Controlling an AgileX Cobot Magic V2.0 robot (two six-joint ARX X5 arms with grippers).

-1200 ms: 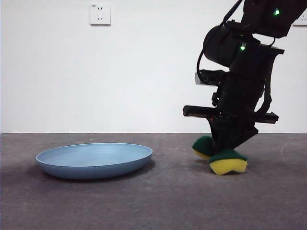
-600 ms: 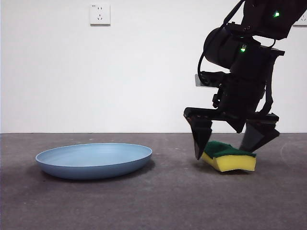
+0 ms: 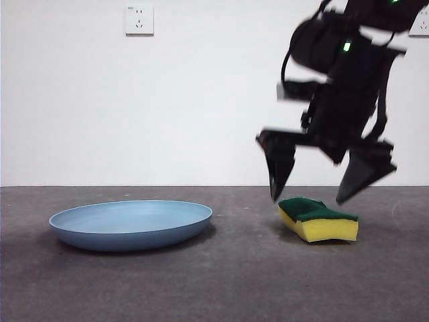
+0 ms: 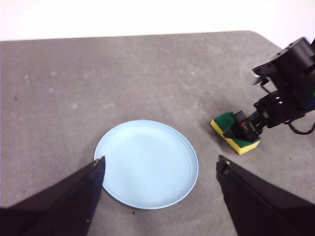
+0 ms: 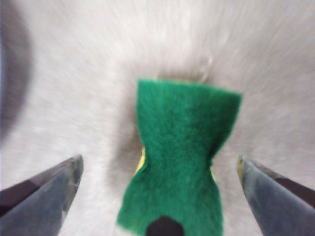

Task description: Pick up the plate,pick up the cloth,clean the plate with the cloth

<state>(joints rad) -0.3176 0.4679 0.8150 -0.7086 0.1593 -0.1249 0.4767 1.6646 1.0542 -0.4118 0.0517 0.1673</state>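
Observation:
The light-blue plate (image 3: 131, 223) lies flat on the dark table at the left; it also shows in the left wrist view (image 4: 146, 162). The cloth, a yellow sponge with a green top (image 3: 318, 219), lies on the table at the right, green side up, and shows in the right wrist view (image 5: 182, 157) and the left wrist view (image 4: 235, 132). My right gripper (image 3: 328, 191) hangs open just above the sponge, jaws spread wide to either side of it, not touching. My left gripper (image 4: 160, 172) is open, high above the plate's near edge, holding nothing.
A white wall with a socket (image 3: 139, 19) stands behind the table. The table's far edge (image 4: 147, 35) and a rounded far corner show in the left wrist view. Bare table lies between plate and sponge.
The right gripper opened, let go of the squeezed sponge, and rose. The sponge sprang back flat and rests on the table. The plate has not moved.

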